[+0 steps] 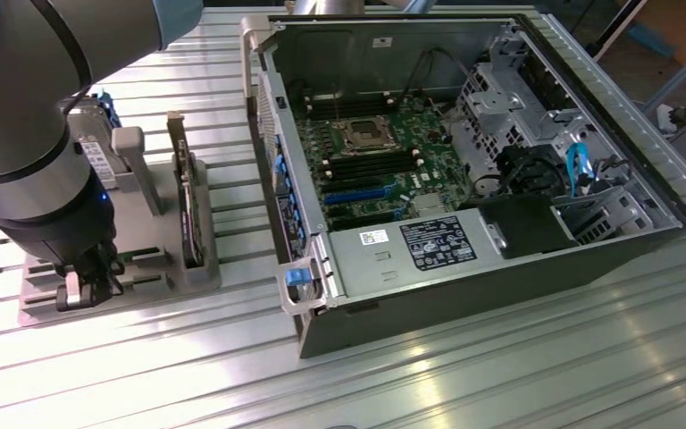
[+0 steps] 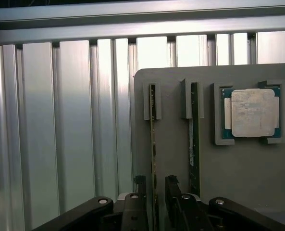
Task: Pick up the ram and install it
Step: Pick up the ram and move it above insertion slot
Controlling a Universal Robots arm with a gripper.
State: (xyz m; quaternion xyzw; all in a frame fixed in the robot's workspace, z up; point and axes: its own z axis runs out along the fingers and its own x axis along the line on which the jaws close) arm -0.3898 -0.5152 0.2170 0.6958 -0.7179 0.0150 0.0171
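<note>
Astride the ram [image 2: 153,144], hand [image 2: 155,185] spread, downward.

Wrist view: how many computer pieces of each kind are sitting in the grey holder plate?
Long thin green ram sticks: 2
Square silver processor chip: 1
Total: 3

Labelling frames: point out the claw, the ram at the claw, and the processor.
claw [image 2: 155,183]: wrist view, midway between fingertips.
ram at the claw [image 2: 153,144]: wrist view, middle of its upturned edge.
processor [image 2: 254,113]: wrist view, centre of silver lid.
</note>
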